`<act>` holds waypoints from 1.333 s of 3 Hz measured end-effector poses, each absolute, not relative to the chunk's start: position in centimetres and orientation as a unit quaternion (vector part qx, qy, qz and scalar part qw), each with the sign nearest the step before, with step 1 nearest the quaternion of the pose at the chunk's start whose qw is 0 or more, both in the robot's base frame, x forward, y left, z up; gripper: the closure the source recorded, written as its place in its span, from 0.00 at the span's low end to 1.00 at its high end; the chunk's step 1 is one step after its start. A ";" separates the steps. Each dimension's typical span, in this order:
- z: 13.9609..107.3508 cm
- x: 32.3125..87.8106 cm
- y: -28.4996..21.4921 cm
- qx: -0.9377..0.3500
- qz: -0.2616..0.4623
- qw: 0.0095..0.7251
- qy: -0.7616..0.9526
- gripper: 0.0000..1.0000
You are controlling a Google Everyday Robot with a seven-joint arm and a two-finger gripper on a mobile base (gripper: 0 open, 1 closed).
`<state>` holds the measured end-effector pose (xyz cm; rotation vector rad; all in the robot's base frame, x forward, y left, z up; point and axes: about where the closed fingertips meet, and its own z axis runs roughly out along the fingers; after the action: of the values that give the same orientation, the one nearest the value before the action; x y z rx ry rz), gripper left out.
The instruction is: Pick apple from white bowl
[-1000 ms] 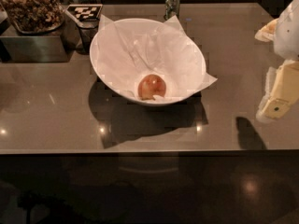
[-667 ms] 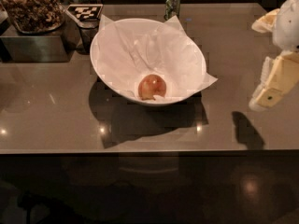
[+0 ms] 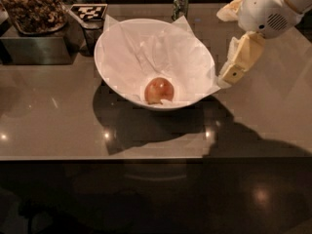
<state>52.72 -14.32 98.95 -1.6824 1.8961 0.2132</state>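
Beside the wide white paper-lined bowl [image 3: 117,67], at its three o'clock, my gripper [image 3: 224,46], spread and empty, has moved in close; the small glossy reddish-orange apple [image 3: 159,90] lies ungrasped inside.

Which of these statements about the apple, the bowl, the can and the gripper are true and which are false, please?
1. The apple lies inside the white bowl. True.
2. The gripper is holding the apple. False: the gripper is at the bowl's right rim, away from the apple.
3. The can lies on its side in front of the bowl. False: it stands upright behind the bowl.
4. Crinkled white paper lines the bowl. True.
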 end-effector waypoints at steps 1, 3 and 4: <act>97.0 54.4 -9.3 -0.660 0.152 0.279 0.681 0.00; 95.7 54.3 -8.7 -0.654 0.172 0.307 0.670 0.00; 94.5 55.2 -7.8 -0.657 0.177 0.339 0.650 0.00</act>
<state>55.15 -7.82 94.50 -1.7105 1.6931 0.4621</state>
